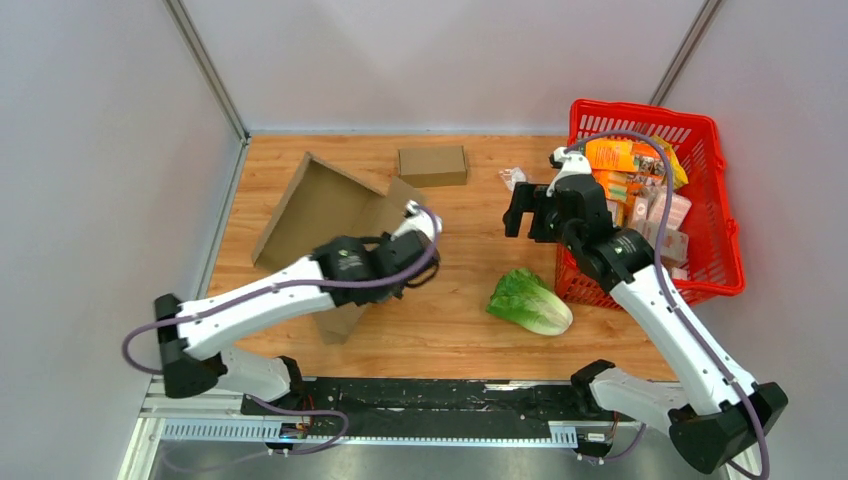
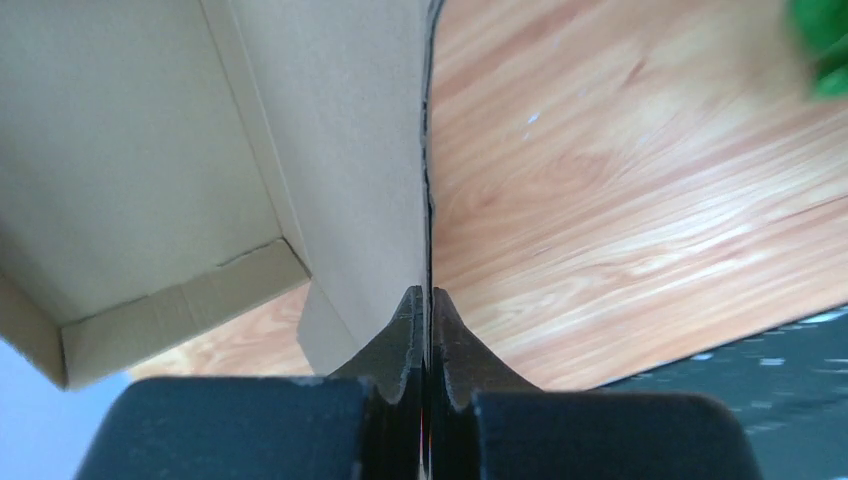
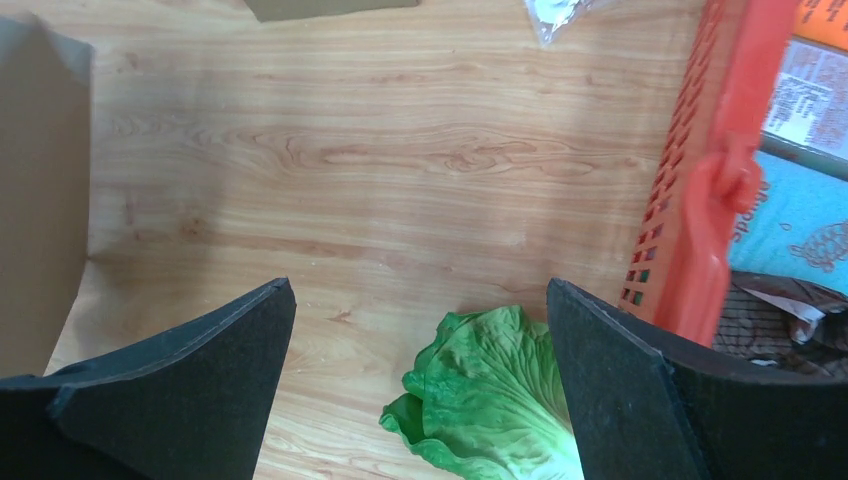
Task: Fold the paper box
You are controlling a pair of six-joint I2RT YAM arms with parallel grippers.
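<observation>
The paper box (image 1: 320, 205) is a large brown cardboard sheet, partly raised, on the left half of the wooden table. My left gripper (image 1: 412, 232) is at its right flap. In the left wrist view the left gripper (image 2: 428, 292) is shut on the thin edge of a panel of the paper box (image 2: 330, 150), which stands upright between the jaws. My right gripper (image 1: 520, 210) hovers open over bare table, right of the box. In the right wrist view the right gripper (image 3: 420, 290) holds nothing, and the box's edge (image 3: 40, 200) shows at far left.
A small folded cardboard box (image 1: 433, 165) lies at the back. A green lettuce (image 1: 530, 302) rests beside a red basket (image 1: 720, 200) full of packets on the right. A clear wrapper (image 1: 513, 178) lies near the right gripper. The lettuce (image 3: 490, 400) is below the right fingers.
</observation>
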